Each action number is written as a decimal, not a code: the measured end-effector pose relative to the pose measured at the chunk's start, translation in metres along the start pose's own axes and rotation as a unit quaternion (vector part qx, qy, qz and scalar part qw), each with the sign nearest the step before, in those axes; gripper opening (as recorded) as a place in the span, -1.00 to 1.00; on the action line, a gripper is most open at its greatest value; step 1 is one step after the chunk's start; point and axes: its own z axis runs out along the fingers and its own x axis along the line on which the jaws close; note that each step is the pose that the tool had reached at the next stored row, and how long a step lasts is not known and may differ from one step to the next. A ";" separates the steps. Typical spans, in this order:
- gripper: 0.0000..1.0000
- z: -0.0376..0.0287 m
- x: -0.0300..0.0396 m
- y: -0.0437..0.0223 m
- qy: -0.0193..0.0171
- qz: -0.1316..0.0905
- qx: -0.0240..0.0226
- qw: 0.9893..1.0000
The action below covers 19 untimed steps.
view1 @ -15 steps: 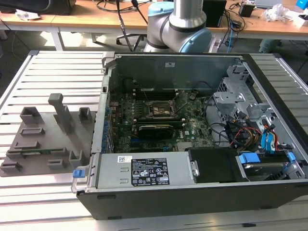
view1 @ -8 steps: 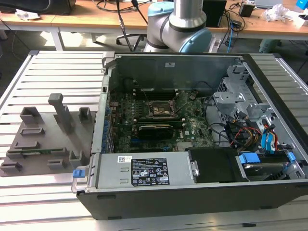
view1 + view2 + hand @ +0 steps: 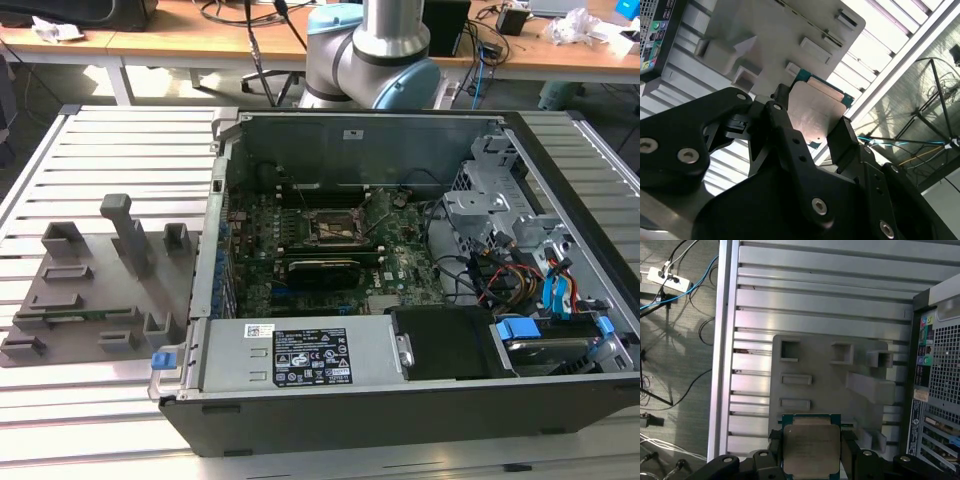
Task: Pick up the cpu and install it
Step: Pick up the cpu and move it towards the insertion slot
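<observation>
The gripper [image 3: 811, 452] holds the cpu [image 3: 811, 446] with its fingers [image 3: 844, 139] clamped on two opposite edges of the chip. The silver-grey top plate faces the camera in both wrist views. The cpu hangs over the edge of the grey fixture plate [image 3: 805, 362], near the plate's rectangular pockets. The plate lies on the slatted metal table [image 3: 815, 300], beside the open computer case [image 3: 400, 405]. In the exterior view, the socket [image 3: 335, 228] lies on the motherboard inside the case.
</observation>
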 end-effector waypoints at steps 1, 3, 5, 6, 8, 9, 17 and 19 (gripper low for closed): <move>0.09 0.0001 -0.0018 -0.0001 0.000 0.000 0.000 1.000; 0.09 0.0002 -0.0052 -0.0003 0.000 0.000 0.000 1.000; 0.09 0.0003 -0.0092 -0.0006 0.000 0.000 0.000 1.000; 0.09 0.0003 -0.0105 -0.0006 0.000 0.000 0.001 1.000; 0.09 0.0004 -0.0140 -0.0008 0.000 0.000 0.001 1.000; 0.09 0.0004 -0.0152 -0.0009 0.000 0.000 0.001 1.000; 0.09 0.0008 -0.0291 -0.0018 0.000 0.000 0.001 1.000; 0.09 0.0009 -0.0327 -0.0021 0.000 0.000 0.001 1.000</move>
